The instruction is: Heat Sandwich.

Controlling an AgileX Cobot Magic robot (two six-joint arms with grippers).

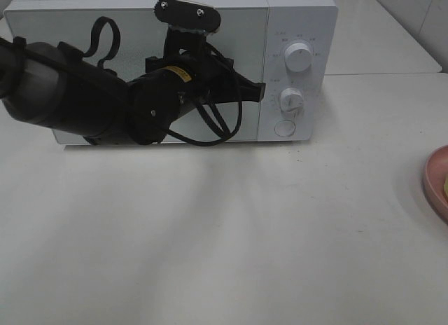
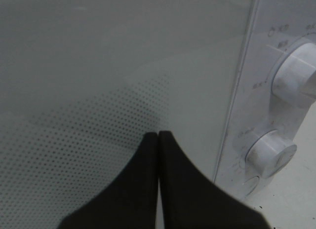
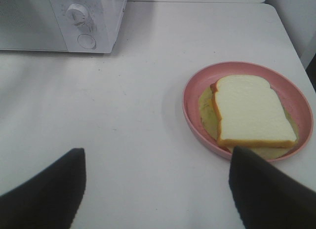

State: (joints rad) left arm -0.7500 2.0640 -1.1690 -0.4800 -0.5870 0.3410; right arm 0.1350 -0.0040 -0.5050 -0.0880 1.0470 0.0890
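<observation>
Pressed together with nothing between its fingertips, the left gripper (image 2: pixel 158 136) points at the closed glass door of the microwave (image 1: pixel 294 17), close beside the knob panel, its black arm reaching in low from the left across the door. Spread wide, the right gripper (image 3: pixel 157 162) hovers over the white table (image 3: pixel 128 115). Just beyond its fingers the sandwich (image 3: pixel 251 111) lies flat in the pink plate (image 3: pixel 193 93), well apart from the microwave, its long axis running from the rounded crust end nearer the oven to the square end nearer the gripper.
</observation>
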